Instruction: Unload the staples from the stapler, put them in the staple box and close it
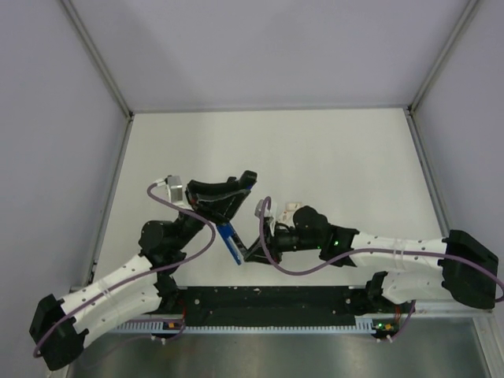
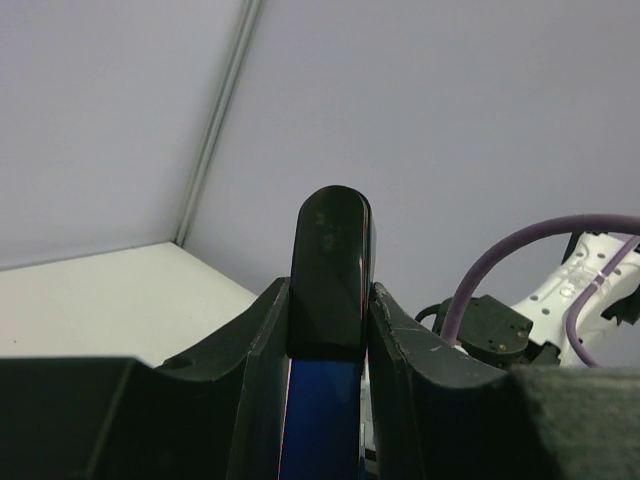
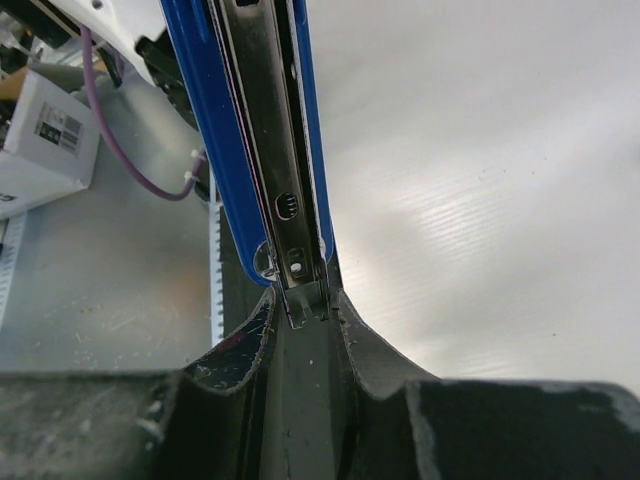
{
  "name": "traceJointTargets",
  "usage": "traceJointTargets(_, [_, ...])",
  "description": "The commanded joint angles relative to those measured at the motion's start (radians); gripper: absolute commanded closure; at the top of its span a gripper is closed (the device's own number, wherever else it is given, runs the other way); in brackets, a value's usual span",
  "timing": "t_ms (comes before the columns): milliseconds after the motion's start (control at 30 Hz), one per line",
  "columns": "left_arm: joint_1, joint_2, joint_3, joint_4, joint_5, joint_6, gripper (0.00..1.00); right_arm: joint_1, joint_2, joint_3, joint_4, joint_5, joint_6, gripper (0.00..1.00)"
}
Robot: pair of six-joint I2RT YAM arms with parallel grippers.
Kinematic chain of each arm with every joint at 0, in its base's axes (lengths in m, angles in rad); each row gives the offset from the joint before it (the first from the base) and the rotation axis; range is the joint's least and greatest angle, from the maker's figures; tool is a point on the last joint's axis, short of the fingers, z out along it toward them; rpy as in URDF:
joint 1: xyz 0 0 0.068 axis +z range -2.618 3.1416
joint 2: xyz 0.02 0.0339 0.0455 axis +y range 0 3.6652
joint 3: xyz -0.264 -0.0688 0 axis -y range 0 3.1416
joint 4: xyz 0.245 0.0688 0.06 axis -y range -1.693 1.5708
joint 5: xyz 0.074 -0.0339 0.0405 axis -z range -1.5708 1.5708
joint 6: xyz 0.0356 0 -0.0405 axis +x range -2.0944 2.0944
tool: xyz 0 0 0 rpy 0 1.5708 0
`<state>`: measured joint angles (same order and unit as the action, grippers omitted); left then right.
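The stapler (image 1: 231,240) has a bright blue body and is held in the air between both grippers, above the near middle of the table. My left gripper (image 1: 233,206) is shut on its upper part. In the left wrist view the black end (image 2: 330,265) sticks up between the fingers (image 2: 262,350), with the blue body below it. My right gripper (image 1: 250,253) is shut on the stapler's lower end. In the right wrist view the blue body and grey metal inner part (image 3: 262,130) run up from the fingertips (image 3: 345,315). No loose staples are in view.
The white table (image 1: 331,157) is enclosed by pale walls on three sides. A black rail (image 1: 268,299) runs along the near edge between the arm bases. A white labelled box (image 3: 40,140) and a purple cable (image 3: 130,170) show in the right wrist view.
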<state>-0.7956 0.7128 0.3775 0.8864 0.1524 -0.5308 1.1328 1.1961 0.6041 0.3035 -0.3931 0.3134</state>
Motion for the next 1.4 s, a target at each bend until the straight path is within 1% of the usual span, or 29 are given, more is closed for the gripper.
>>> traceJointTargets(0, [-0.005, 0.010, 0.006, 0.193, -0.105, -0.021, 1.00, 0.021, 0.003, 0.057, 0.247, -0.030, 0.079, 1.00])
traceJointTargets(133, [-0.004, 0.054, -0.015, 0.318, -0.143, -0.034, 1.00, 0.045, 0.013, 0.074, 0.284, -0.033, 0.107, 1.00])
traceJointTargets(167, [-0.005, 0.062, -0.020, 0.345, -0.180, -0.029, 1.00, 0.054, 0.011, 0.079, 0.290, -0.033, 0.111, 1.00])
traceJointTargets(200, [-0.005, 0.069, -0.022, 0.370, -0.186, -0.021, 1.00, 0.061, 0.011, 0.080, 0.296, -0.032, 0.119, 1.00])
traceJointTargets(400, [-0.005, 0.122, 0.004, 0.494, -0.191, 0.034, 1.00, 0.087, 0.016, 0.086, 0.373, -0.039, 0.176, 1.00])
traceJointTargets(667, [-0.017, 0.221, 0.035, 0.647, -0.208, 0.072, 1.00, 0.114, 0.051, 0.128, 0.448, -0.056, 0.236, 1.00])
traceJointTargets(933, [-0.088, 0.267, 0.069, 0.675, -0.266, 0.228, 1.00, 0.153, 0.102, 0.178, 0.479, -0.032, 0.260, 1.00])
traceJointTargets(1167, [-0.119, 0.313, 0.103, 0.678, -0.290, 0.281, 1.00, 0.162, 0.138, 0.223, 0.483, -0.029, 0.266, 1.00])
traceJointTargets(1267, [-0.120, 0.318, 0.106, 0.674, -0.292, 0.293, 1.00, 0.162, 0.129, 0.223, 0.454, -0.017, 0.251, 1.00])
traceJointTargets(1367, [-0.120, 0.304, 0.098, 0.655, -0.284, 0.314, 1.00, 0.162, 0.100, 0.220, 0.383, 0.005, 0.214, 1.00])
